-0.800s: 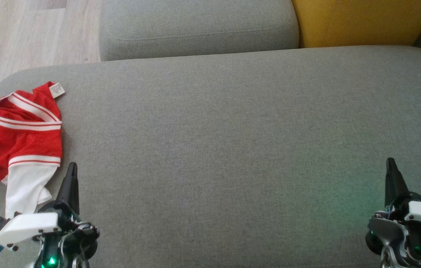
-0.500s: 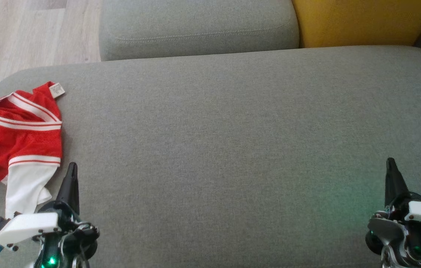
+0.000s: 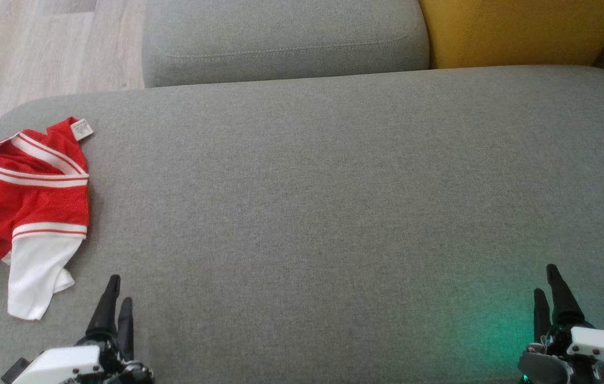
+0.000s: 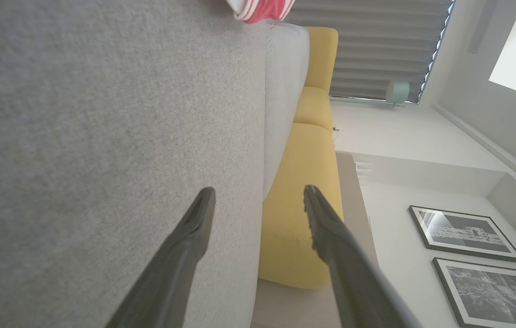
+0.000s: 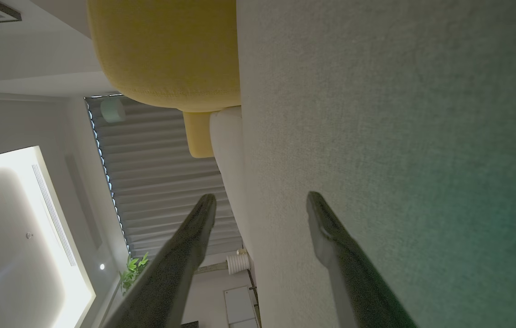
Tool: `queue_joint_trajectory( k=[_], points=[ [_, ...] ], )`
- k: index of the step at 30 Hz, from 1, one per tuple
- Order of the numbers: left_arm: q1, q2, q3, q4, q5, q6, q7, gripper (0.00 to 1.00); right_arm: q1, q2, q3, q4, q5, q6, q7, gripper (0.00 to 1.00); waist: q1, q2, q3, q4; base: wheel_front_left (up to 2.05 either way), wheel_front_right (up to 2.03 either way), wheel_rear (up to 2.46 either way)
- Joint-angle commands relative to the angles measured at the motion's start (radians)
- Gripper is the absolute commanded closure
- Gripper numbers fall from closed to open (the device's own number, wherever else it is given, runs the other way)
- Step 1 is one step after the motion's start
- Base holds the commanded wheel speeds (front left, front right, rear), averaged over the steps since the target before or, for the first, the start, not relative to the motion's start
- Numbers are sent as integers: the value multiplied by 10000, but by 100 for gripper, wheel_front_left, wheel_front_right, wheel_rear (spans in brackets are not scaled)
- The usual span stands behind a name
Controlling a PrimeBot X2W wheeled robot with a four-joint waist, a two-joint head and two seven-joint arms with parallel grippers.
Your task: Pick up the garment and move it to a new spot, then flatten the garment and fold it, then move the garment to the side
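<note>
The garment (image 3: 24, 202), a red jersey with white trim and a white sleeve, lies crumpled at the left edge of the grey sofa seat (image 3: 312, 202); a corner of it (image 4: 262, 8) shows at the top of the left wrist view. My left gripper (image 3: 119, 290) sits low at the bottom left, just right of the white sleeve and apart from it, open and empty (image 4: 258, 198). At the bottom right my right gripper (image 3: 546, 280) hovers over bare cushion, also open with nothing between its fingers (image 5: 261, 202).
A grey back cushion (image 3: 280, 37) and a yellow cushion (image 3: 521, 29) line the far side of the seat. Wooden floor (image 3: 30, 48) lies beyond the seat's left edge. Wide bare cushion stretches between the two grippers.
Both grippers have drawn back toward the bottom edge of the head view. The garment has not moved.
</note>
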Motion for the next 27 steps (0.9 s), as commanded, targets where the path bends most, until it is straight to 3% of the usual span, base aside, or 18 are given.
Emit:
queue_joint_trajectory(
  k=[1, 12, 27],
  points=[
    [-441, 69, -71, -363, 22, -30, -85, 0, -379, -77, 64, -365, -47, 9, -67, 0, 0, -1, 3, 1, 0, 0, 0],
    [-650, 141, -304, -595, 445, -38, -432, 0, -542, -241, 353, -567, -723, 24, -424, 0, 0, -1, 14, -1, 0, 0, 0],
    [-932, 144, -422, -1444, 2822, -49, -871, 0, -720, -282, 555, -1261, -3198, 45, -869, 0, 0, -1, 52, -35, 0, 0, 0]
  ],
)
